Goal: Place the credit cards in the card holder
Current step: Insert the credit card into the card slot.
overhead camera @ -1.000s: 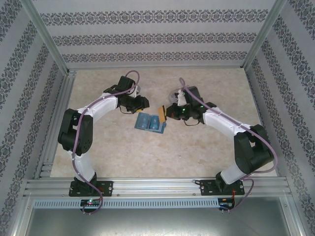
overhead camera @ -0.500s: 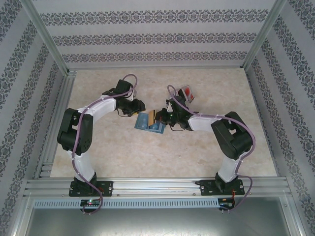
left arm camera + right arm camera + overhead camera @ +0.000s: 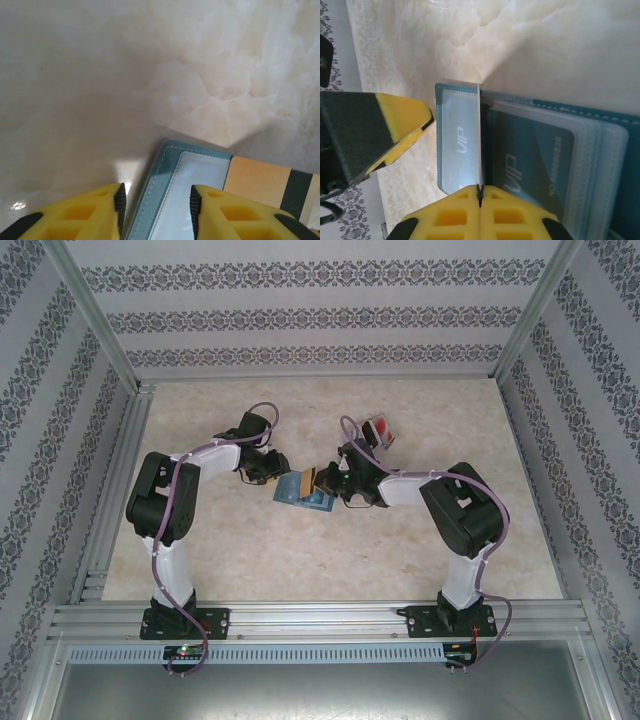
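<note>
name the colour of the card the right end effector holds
Orange-yellow card with a dark stripe, best in the left wrist view.

pale marbled table, open teal card holder lying mid-table, small card stand farther back right

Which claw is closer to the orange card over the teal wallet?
Right. The right gripper is pinching the orange card on edge above the open teal wallet; the left gripper, open, sits around the wallet's opposite edge, beside the card without touching it.
</note>
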`<state>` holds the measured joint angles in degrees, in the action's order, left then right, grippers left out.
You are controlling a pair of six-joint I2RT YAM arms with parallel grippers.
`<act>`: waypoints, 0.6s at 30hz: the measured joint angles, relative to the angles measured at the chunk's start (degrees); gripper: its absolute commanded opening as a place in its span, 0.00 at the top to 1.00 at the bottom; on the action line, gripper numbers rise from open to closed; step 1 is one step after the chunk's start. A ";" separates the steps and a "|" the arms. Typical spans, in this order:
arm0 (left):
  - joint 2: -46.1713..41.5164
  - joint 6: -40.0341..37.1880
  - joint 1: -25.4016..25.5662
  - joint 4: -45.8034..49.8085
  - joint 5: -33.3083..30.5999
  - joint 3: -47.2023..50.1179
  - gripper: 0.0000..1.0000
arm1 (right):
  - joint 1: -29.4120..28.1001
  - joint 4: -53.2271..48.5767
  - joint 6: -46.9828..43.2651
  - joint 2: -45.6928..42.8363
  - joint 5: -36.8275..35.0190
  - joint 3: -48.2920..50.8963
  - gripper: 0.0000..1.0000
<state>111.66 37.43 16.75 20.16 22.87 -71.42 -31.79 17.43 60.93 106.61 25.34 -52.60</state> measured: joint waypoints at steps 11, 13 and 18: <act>-0.52 1.88 -0.39 -3.89 1.03 3.10 0.62 | -0.74 -1.20 1.99 -3.10 -0.70 2.93 0.94; -0.81 1.88 -0.39 -4.35 1.03 3.56 0.62 | -0.74 -1.62 1.97 -3.61 -0.94 3.15 0.94; -1.51 1.86 -0.37 -5.27 1.03 4.55 0.62 | -1.09 -2.27 1.95 -3.82 -1.38 3.15 0.94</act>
<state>110.15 39.29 16.38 14.90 23.90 -66.87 -32.88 15.16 62.87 102.78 23.97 -49.45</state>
